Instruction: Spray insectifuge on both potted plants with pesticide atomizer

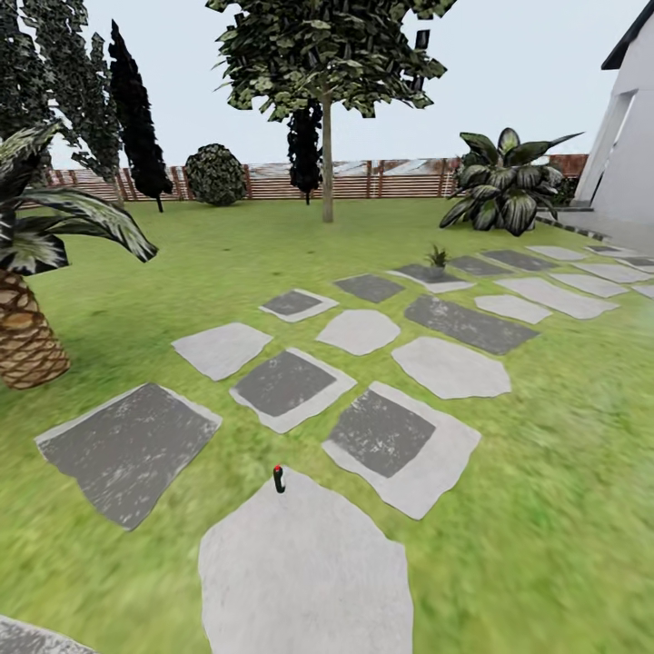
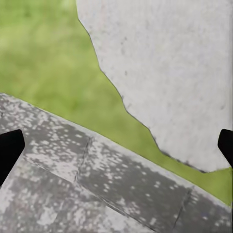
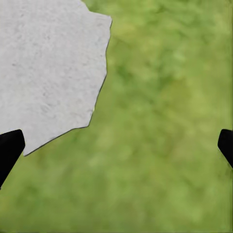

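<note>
On the far edge of the nearest pale stepping slab (image 1: 304, 572) the pesticide atomizer (image 1: 279, 479) stands upright, a small dark bottle with a red dot at its top, not touched by any fingers. Around it the garden lawn (image 1: 545, 472) carries a run of light and dark slabs, and on one of the farther ones (image 1: 427, 272) sits a small potted plant (image 1: 438, 257) with spiky green leaves, well apart from the atomizer. Beyond are a brown slat fence (image 1: 363, 180), a thin-trunked tree (image 1: 327, 136) and a palm trunk (image 1: 25, 336).

The left fingers (image 2: 10, 149) show as two dark tips spread wide, with nothing between them; under them lie a speckled grey patio (image 2: 97, 189), a strip of grass and a pale slab (image 2: 170, 73). The right fingers (image 3: 9, 148) are spread just as wide and empty, over grass (image 3: 160, 145) and the corner of a pale slab (image 3: 43, 68).
</note>
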